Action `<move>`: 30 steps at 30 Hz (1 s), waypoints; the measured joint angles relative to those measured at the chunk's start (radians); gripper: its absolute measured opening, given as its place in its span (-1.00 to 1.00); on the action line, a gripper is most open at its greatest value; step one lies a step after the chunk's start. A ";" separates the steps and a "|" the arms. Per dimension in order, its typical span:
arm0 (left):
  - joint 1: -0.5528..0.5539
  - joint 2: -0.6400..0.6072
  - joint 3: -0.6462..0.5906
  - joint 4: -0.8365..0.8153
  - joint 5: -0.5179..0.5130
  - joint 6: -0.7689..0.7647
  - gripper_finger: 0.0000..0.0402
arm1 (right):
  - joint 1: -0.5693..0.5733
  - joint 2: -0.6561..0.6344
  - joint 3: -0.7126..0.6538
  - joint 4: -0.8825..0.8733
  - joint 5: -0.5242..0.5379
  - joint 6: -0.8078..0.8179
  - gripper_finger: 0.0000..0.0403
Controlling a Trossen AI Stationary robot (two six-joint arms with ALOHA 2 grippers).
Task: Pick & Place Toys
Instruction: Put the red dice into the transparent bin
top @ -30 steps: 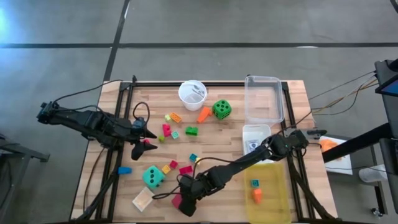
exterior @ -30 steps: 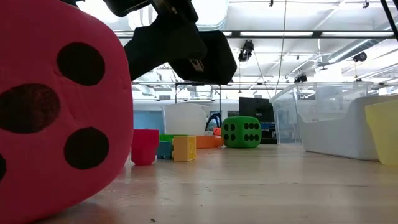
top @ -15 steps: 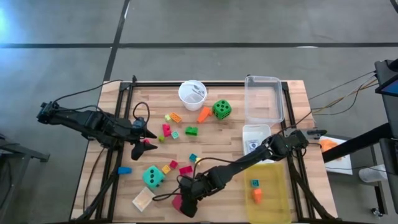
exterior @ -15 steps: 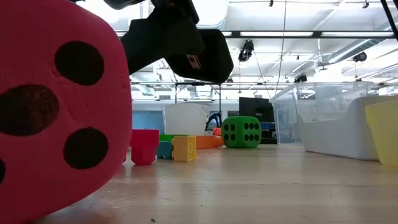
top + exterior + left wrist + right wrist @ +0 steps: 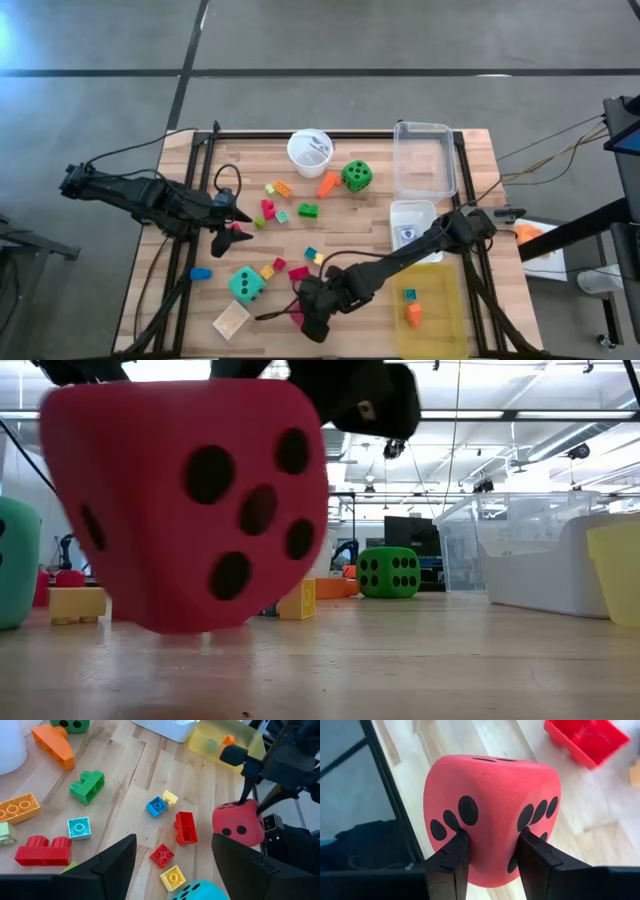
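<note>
Currently the step in hand is the pick of the red-pink die (image 5: 490,815): the right tool (image 5: 490,862) is clamped on it, both fingers (image 5: 451,860) pressed into its foam, and in the low view the die looks tilted and barely clear of the desk (image 5: 420,660). It sits well short of the yellow bin (image 5: 432,312), on the side towards the teal die (image 5: 246,284). Next move, by my judgement: lift clear, carry across to the yellow bin, release over it. The left tool (image 5: 172,860) hangs apart and empty, well away from the bin beyond the small blocks (image 5: 170,830). No brand, label or writing readable; only dark pips.
</note>
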 joint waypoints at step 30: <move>0.001 0.000 0.000 0.000 0.000 0.000 0.31 | 0.005 -0.036 0.002 -0.567 0.166 -0.010 -0.58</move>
